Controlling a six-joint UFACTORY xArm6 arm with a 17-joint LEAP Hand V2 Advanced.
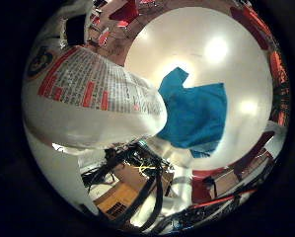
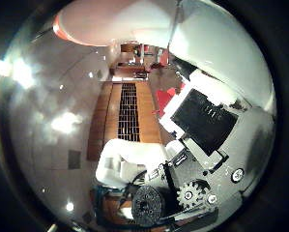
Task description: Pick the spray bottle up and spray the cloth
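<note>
The spray bottle is white with a red and white printed label. It fills much of the right little finger side palm view, close against the palm and raised above the table. The blue cloth lies crumpled on the round white table, beside and below the bottle. In the right thumb side palm view my hand shows white and black fingers curled around the bottle's white body, with geared parts beside them.
Red seats stand around the table's far rim. A wooden box sits low beside the table. A brown slatted wooden surface stretches away in the thumb side view.
</note>
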